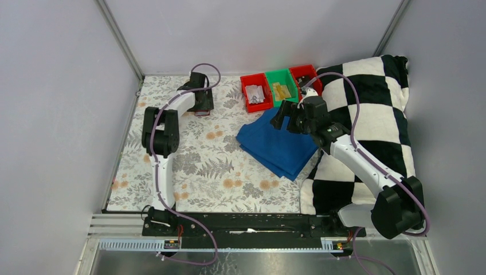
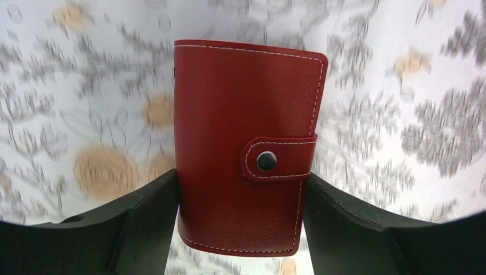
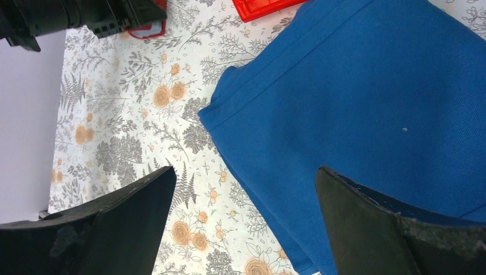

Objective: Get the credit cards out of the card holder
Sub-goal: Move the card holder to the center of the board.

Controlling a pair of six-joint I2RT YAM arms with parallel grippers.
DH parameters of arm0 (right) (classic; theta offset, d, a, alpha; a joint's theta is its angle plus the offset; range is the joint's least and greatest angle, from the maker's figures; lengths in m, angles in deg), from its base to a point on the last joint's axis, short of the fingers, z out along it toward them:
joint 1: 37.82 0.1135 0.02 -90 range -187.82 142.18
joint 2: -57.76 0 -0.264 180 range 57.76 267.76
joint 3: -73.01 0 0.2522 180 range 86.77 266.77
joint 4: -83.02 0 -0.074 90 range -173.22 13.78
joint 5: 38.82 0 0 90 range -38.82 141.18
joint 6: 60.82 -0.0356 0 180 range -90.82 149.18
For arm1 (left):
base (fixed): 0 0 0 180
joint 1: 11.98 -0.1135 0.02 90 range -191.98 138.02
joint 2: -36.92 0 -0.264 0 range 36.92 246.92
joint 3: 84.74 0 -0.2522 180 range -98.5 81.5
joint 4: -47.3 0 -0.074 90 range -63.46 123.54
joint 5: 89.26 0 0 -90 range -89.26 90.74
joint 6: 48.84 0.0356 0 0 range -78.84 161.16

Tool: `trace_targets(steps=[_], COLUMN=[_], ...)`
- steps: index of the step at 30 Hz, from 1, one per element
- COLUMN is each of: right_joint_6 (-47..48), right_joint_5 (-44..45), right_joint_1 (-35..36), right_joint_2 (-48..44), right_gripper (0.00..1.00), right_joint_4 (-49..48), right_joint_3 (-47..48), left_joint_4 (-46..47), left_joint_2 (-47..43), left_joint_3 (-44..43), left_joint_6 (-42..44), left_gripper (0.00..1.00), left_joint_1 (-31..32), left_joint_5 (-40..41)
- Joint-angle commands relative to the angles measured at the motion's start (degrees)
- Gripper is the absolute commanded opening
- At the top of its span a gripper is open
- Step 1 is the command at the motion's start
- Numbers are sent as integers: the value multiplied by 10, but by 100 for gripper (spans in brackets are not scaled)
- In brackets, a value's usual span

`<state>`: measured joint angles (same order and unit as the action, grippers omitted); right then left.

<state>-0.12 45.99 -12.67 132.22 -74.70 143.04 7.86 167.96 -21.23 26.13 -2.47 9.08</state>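
On floral table (image 2: 401,86), left hand (image 2: 240,175) closed against both edges of red card holder (image 2: 246,97), right hand (image 3: 245,170) wide open, empty

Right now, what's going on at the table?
The left gripper has its fingers either side of the red card holder, which is closed, its strap snapped shut. Whether they grip it yet I cannot tell. The right gripper hangs open and empty over the edge of the blue cloth.

A lab test booth: plain grey walls (image 1: 57,86), aluminium frame (image 1: 117,37) (floral tablecloth (image 1: 206,160) underneath).
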Motion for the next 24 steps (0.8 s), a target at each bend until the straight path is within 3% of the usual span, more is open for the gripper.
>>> trace_targets(steps=[1,11,14,17,22,24], right_joint_6=[-15,-31,-37,-42,-32,-28], right_joint_5=[-20,-39,-50,-71,-74,-64], right_joint_1=[3,3,3,4,24,33], right_joint_2=[-26,-28,-22,-11,14,30], right_gripper=[100,100,99,98,97,97], right_joint_4=[2,12,8,3,8,21], right_joint_3=[-1,-15,-19,-22,-12,1], left_joint_4=[-26,-67,-74,-100,-79,-48], left_joint_2=[-82,-273,-333,-390,-473,-481], left_joint_3=[85,341,398,407,399,404], left_joint_6=[-12,-95,-93,-90,-72,-82], left_gripper=[75,78,86,98,98,88], left_joint_1=[14,71,85,84,85,85], left_joint_5=[-30,-34,-55,-76,-74,-87])
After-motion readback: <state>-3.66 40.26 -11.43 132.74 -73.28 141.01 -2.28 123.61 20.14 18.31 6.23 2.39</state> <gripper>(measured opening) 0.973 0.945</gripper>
